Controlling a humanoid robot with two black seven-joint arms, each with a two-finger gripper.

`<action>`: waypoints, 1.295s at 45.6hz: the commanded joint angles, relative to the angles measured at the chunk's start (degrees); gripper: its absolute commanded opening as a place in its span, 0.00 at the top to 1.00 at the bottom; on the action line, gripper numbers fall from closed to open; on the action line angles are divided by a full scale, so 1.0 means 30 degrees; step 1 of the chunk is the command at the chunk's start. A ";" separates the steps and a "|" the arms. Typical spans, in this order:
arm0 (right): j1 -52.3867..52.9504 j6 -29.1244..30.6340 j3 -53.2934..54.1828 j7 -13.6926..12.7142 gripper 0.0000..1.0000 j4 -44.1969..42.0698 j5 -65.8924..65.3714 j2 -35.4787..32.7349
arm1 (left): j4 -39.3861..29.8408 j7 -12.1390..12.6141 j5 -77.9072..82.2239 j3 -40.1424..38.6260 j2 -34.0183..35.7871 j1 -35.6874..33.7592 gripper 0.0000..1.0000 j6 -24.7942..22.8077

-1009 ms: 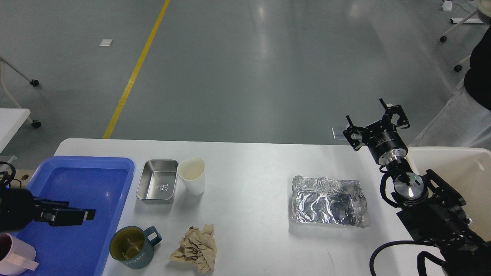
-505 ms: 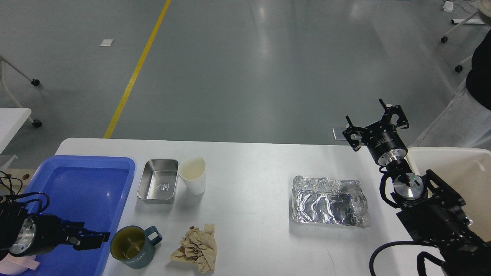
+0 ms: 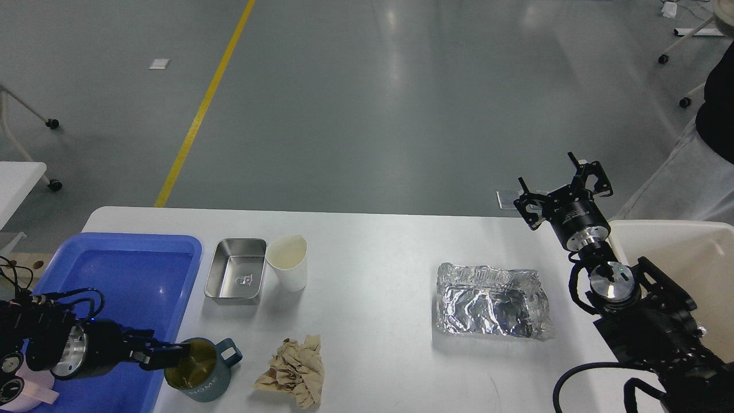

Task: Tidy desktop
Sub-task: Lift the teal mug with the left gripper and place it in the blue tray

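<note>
The white desktop (image 3: 378,252) carries a teal mug (image 3: 207,376) at the front left, crumpled brown paper (image 3: 293,370), a white paper cup (image 3: 288,261), a steel container (image 3: 236,278) and a crumpled foil tray (image 3: 492,301). My left gripper (image 3: 172,354) comes in low from the left, and its tip is at the mug's left rim. Its fingers are dark and cannot be told apart. My right gripper (image 3: 563,184) is open and empty, raised above the table's far right edge, beyond the foil tray.
A blue plastic tray (image 3: 123,269) lies at the left end of the table. A pink cup (image 3: 26,396) sits at its near corner, partly behind my left arm. A cream-white bin (image 3: 688,252) stands at the right. A person stands at the far right edge.
My left gripper has moved right and down across the blue tray, from above the tray to the teal mug's rim. The right gripper has barely shifted.
</note>
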 commanded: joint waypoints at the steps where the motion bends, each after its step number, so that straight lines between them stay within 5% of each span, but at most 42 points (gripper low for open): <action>1: 0.0001 -0.0016 0.0000 0.0001 0.00 -0.0001 0.0001 -0.0005 | 0.0378 0.0300 -0.0002 0.0452 -0.0723 0.0029 0.19 0.0112; 12: 0.0001 -0.0016 0.0000 0.0001 0.00 -0.0001 0.0001 -0.0064 | 0.0730 0.0417 0.0026 0.0891 -0.1427 0.0000 0.31 0.0113; 35: -0.0058 -0.0016 0.0000 0.0001 0.00 -0.0030 0.0001 -0.0064 | 0.0730 0.0271 0.0027 0.0980 -0.1281 -0.0175 0.99 -0.2171; 59: 0.0000 -0.0016 0.0000 0.0001 0.00 -0.0001 0.0001 -0.0210 | 0.0117 -0.0431 -0.0412 0.0745 0.0270 -0.1668 1.00 -0.3460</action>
